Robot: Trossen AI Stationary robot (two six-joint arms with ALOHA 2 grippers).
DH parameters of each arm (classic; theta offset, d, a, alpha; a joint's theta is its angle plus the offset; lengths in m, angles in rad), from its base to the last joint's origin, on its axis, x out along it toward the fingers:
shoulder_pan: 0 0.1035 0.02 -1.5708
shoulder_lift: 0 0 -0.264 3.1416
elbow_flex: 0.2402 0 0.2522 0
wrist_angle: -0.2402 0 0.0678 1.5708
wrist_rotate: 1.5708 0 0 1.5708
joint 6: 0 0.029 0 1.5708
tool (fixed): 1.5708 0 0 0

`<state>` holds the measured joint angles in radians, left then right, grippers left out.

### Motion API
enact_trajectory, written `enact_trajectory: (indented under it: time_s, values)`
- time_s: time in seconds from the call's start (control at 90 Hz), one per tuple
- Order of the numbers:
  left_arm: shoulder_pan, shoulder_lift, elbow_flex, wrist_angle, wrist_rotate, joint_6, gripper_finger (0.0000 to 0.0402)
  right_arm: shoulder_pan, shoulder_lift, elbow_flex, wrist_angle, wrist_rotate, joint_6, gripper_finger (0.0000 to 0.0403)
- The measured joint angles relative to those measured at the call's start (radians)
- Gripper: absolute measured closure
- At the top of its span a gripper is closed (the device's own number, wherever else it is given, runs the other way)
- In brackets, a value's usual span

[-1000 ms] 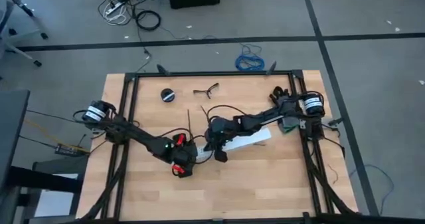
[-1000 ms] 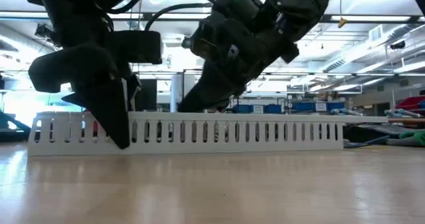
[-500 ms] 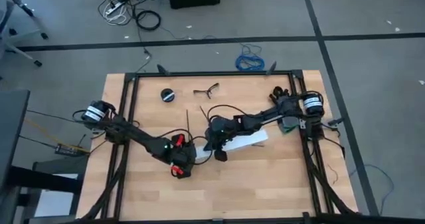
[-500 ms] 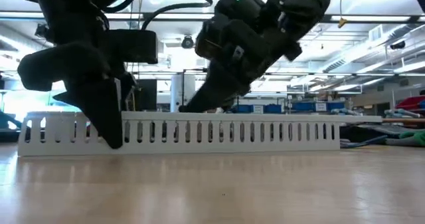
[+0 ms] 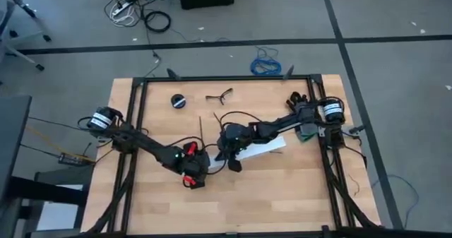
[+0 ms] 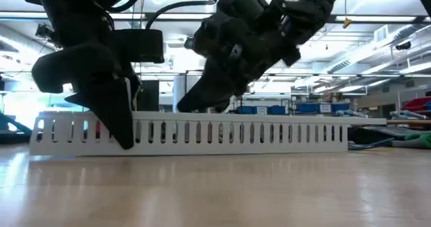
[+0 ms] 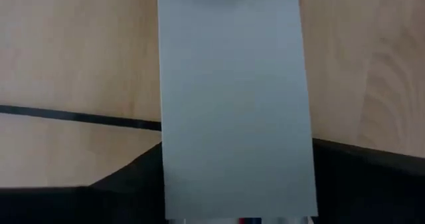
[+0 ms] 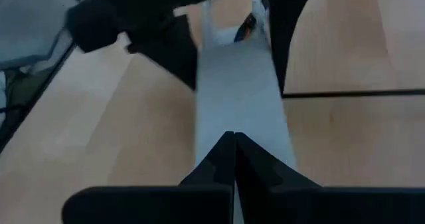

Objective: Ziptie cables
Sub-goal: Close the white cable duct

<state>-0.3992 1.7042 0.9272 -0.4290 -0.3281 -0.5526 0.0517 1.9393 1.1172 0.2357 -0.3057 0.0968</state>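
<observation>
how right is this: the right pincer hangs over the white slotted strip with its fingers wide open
Wrong in one respect: the right pincer does hang over the white slotted strip, but it is shut, tip against tip, not wide open. The right wrist view shows it.

High view: even, soft overhead light, no hard shadows, faint dark patches under arms; mild bending of straight lines toward frame edges. Low view: backlit by ceiling strip lights [image 6: 377,35] across upper frame, arms near silhouette; bright blown-out patch at left edge; tabletop [image 6: 222,193] in lower frame soft, with pale sheen. Left wrist view: dim, flat, slightly soft, grey slab [image 7: 232,98] at centre featureless. Right wrist view: blurred throughout, near fingers [image 8: 229,164] darkest
</observation>
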Motion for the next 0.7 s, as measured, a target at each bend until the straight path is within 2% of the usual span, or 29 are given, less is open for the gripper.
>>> enact_trajectory:
  time_s: [0.211, 0.311, 0.389, 0.544, 0.7]
  values:
    - [0.0, 0.0, 0.0, -0.006, 0.006, 0.001, 0.0163, 0.012, -0.071, 0.0, -0.193, 0.008, -0.012, 0.0403]
    - [0.0, 0.0, 0.0, -0.008, 0.008, 0.002, 0.0163, 0.015, -0.063, 0.001, -0.264, 0.053, -0.011, 0.0403]
    - [0.0, 0.0, 0.0, -0.018, 0.012, 0.0, 0.0163, 0.014, -0.031, 0.004, -0.226, 0.047, 0.0, 0.0403]
    - [-0.001, -0.001, 0.0, -0.026, 0.022, 0.002, 0.0163, 0.012, 0.086, 0.022, 0.002, -0.058, 0.03, 0.0403]
    - [-0.001, -0.001, 0.0, -0.025, 0.022, 0.001, 0.0163, 0.01, 0.163, 0.079, 0.04, -0.092, 0.041, 0.0403]
